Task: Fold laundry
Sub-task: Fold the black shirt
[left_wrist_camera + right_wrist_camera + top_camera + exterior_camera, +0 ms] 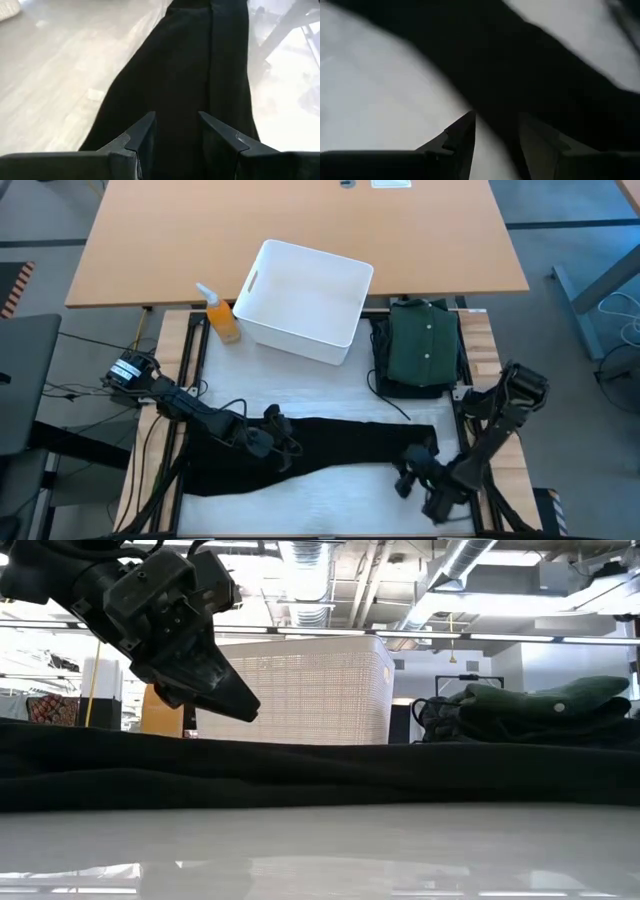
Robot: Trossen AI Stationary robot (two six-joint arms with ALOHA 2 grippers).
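Note:
A long black garment (330,445) lies spread flat across the white mat, from the left side to the right. My left gripper (268,438) hangs open just above its left part. In the left wrist view the two fingers stand apart over the dark cloth (190,65), and in the low view the gripper (250,710) is clear of the cloth (320,775). My right gripper (405,475) is open near the garment's right end, over its near edge (545,75). A folded dark green buttoned shirt (425,345) rests on dark folded clothing at the back right.
A white plastic bin (300,340) stands at the back middle, with an orange spray bottle (222,318) to its left. Bare white mat (330,500) lies along the near edge. A wooden table (300,220) stands beyond the work area.

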